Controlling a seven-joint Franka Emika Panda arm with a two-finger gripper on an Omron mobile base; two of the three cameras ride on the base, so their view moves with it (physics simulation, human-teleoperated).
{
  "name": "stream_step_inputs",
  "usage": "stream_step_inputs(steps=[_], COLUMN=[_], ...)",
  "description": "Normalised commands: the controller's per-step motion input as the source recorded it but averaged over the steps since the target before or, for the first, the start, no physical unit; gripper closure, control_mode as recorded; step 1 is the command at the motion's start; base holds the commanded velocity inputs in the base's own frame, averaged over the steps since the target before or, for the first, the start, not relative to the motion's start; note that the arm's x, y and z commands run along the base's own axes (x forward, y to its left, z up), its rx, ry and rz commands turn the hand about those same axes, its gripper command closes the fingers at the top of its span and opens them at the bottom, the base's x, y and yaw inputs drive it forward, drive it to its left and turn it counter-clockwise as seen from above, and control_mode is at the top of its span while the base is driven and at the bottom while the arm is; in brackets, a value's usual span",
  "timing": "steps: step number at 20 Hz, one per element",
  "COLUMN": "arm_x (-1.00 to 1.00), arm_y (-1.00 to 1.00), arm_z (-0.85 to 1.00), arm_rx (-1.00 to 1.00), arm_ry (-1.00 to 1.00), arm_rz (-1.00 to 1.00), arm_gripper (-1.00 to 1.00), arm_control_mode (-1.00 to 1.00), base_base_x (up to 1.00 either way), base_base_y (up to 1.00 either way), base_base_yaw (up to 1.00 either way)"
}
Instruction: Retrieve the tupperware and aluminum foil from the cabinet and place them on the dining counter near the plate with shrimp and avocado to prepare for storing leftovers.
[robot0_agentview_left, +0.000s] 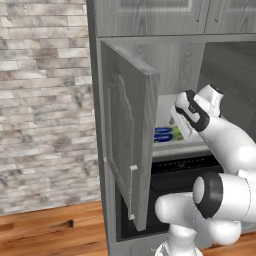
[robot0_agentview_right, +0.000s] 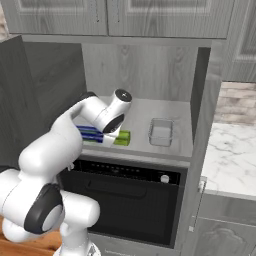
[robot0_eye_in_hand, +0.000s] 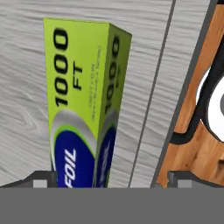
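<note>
Glossy white rounded arm segments joined by black bands.

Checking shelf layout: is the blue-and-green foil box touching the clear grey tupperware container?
Apart. In the right base view, bare shelf separates the foil box from the tupperware.

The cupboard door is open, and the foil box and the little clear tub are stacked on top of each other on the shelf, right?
Not stacked. The right base view shows the aluminum foil and the tupperware lying apart, side by side on the cabinet shelf. The door is open, as you said.
</note>
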Motion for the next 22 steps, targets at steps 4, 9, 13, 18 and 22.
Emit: stream_step_inputs(steps=[4,9,13,18,22], arm_x=[0.16,0.16,0.15,0.13,0.1], arm_y=[0.0,0.0,0.0,0.0,0.0], arm_z=[-0.21,-0.11,-0.03,-0.02,-0.03], arm_rx=[0.0,0.0,0.0,0.0,0.0], arm_ry=[0.0,0.0,0.0,0.01,0.03], arm_rz=[0.0,-0.01,-0.01,-0.02,-0.01], arm_gripper=[-1.0,-1.0,-1.0,-1.0,-1.0], arm_control_mode=[-1.0,-1.0,-1.0,-1.0,-1.0], base_base_x=[0.0,0.0,0.0,0.0,0.0], base_base_y=[0.0,0.0,0.0,0.0,0.0], base_base_yaw=[0.0,0.0,0.0,0.0,0.0])
